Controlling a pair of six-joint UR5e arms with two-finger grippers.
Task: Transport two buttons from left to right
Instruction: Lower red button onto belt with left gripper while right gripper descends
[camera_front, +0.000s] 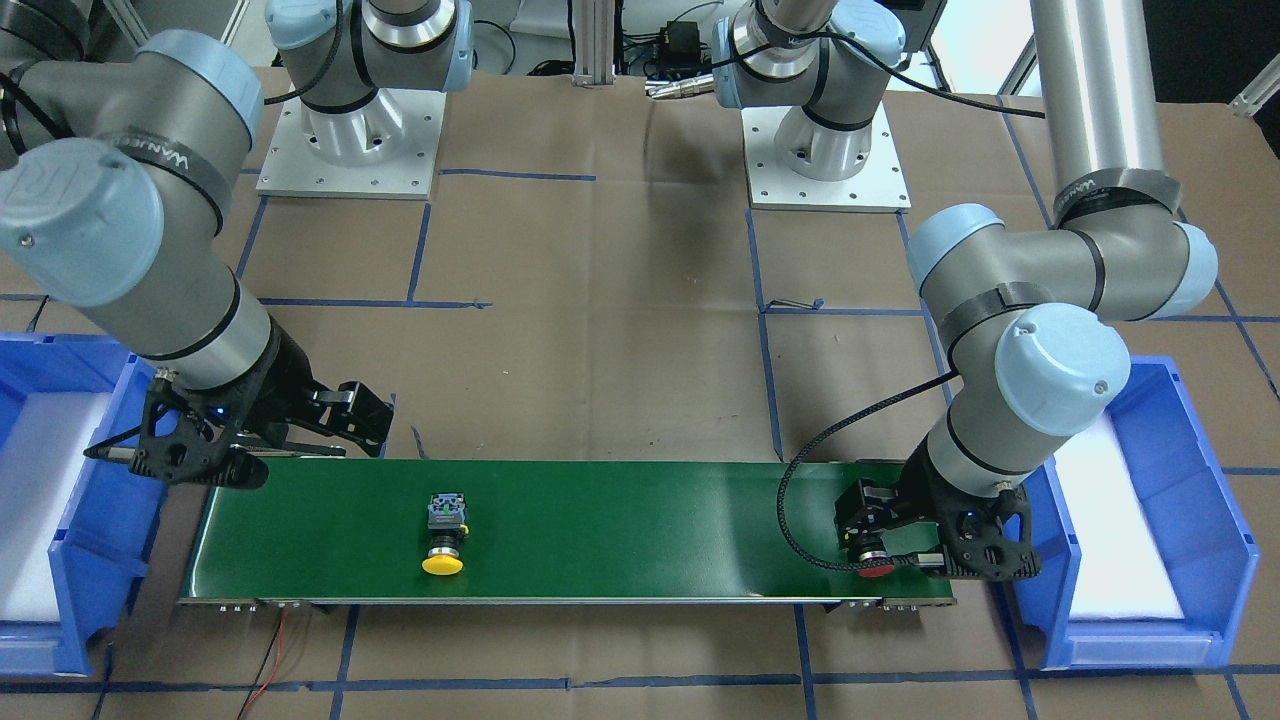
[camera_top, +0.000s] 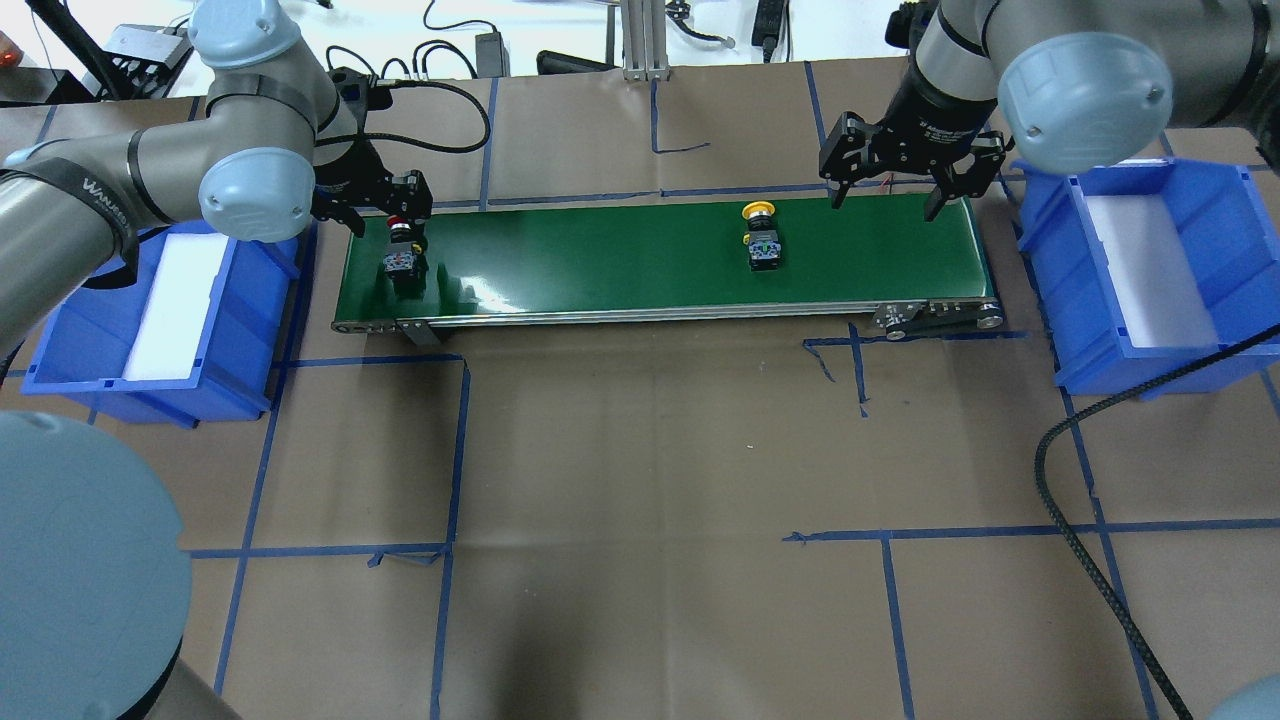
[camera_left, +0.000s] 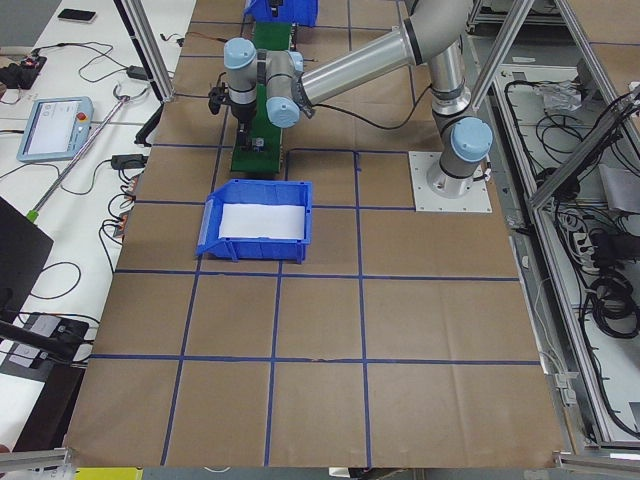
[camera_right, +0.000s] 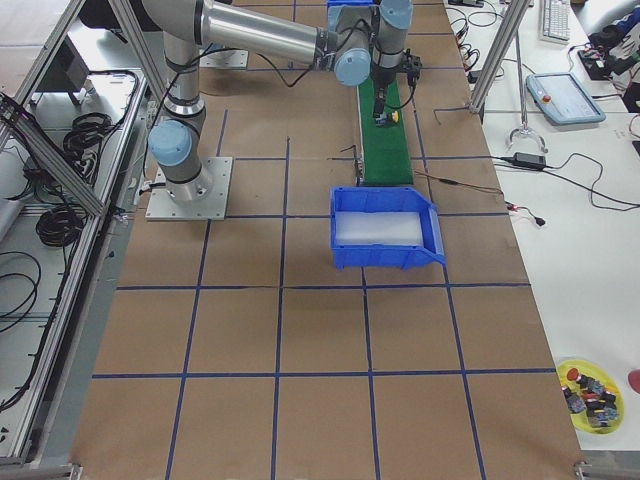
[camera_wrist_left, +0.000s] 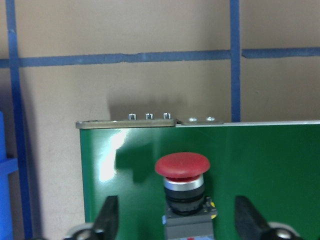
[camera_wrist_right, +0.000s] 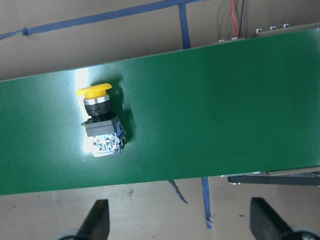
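A red-capped button (camera_top: 402, 256) lies on its side at the left end of the green conveyor belt (camera_top: 620, 265). My left gripper (camera_top: 400, 215) is open and straddles it; in the left wrist view the red button (camera_wrist_left: 183, 185) sits between the two spread fingers (camera_wrist_left: 107, 220), with clear gaps on both sides. A yellow-capped button (camera_top: 760, 238) lies on the belt further right, also seen in the right wrist view (camera_wrist_right: 100, 120). My right gripper (camera_top: 885, 200) is open and empty, above the belt's far edge near its right end, to the right of the yellow button.
A blue bin with a white liner (camera_top: 170, 310) stands off the belt's left end, and another blue bin (camera_top: 1150, 260) off its right end. The belt sits on a brown table marked with blue tape lines (camera_top: 640, 500). A black cable (camera_top: 1080, 520) lies at the right.
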